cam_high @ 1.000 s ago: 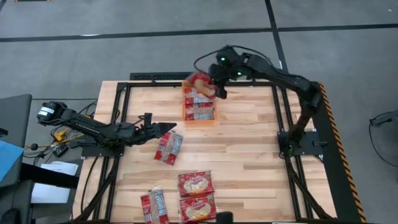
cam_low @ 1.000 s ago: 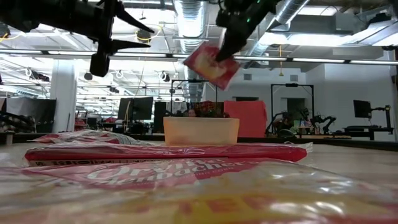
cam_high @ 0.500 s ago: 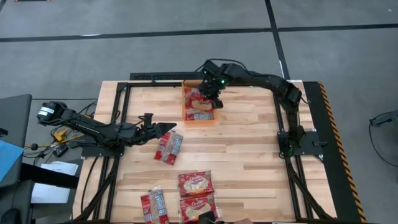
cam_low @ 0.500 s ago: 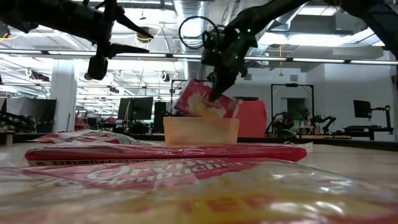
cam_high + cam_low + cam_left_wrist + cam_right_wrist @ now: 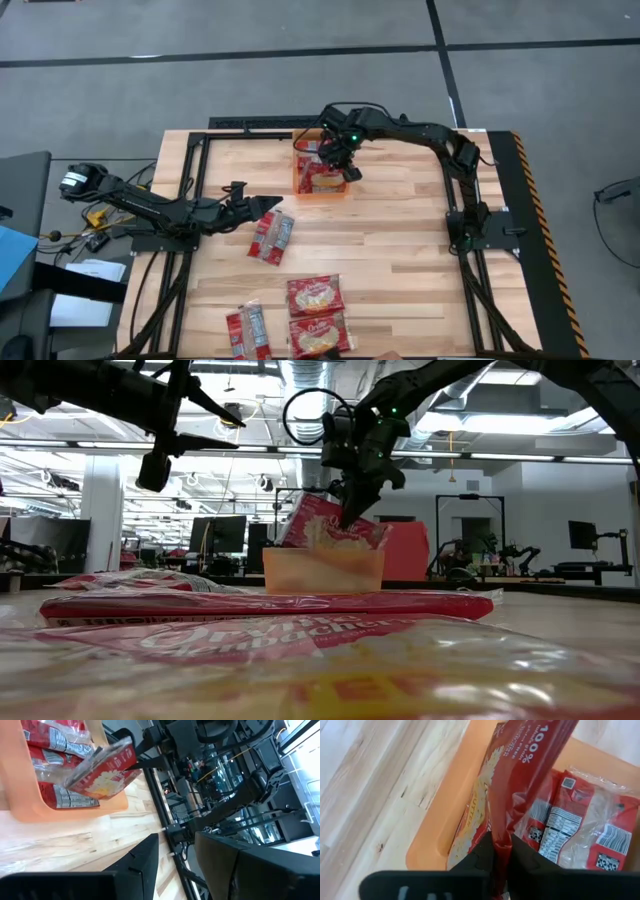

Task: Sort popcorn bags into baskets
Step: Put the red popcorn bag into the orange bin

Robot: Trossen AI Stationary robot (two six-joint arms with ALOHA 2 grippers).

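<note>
Right pincer (image 5: 345,165) is over the orange bin (image 5: 299,190) at 12 o'clock on the counter (image 5: 400,240). It's pinching 1 popcorn bag (image 5: 325,530) by its edge. In the right wrist view the 2 fingers (image 5: 485,855) sit tight on the red packet (image 5: 520,775), which hangs tilted with its lower end inside the bin (image 5: 427,852). Low view shows the same: bag leaning up out of the bin (image 5: 323,571), pincer (image 5: 350,515) on its upper corner.

2 more bags lie flat in the bin beside it, back panels up (image 5: 580,830).

Left pincer (image 5: 270,205) hovers at about 9 o'clock off counter centre, well apart from the bin, fingers a little apart, holding nothing. In the left wrist view its 2 dark fingers (image 5: 145,860) have a gap between them, pointed toward the bin (image 5: 30,805).

Loose bags on the counter:
- 1 just below the left pincer, near centre, tilted, back up (image 5: 271,238)
- 1 at 6 o'clock, face up (image 5: 315,296)
- 1 right below that at the near edge, face up (image 5: 318,335)
- 1 at 7 o'clock, back up (image 5: 247,330)

Low view foreground is filled by the nearest bags (image 5: 270,635), lettering readable.
</note>
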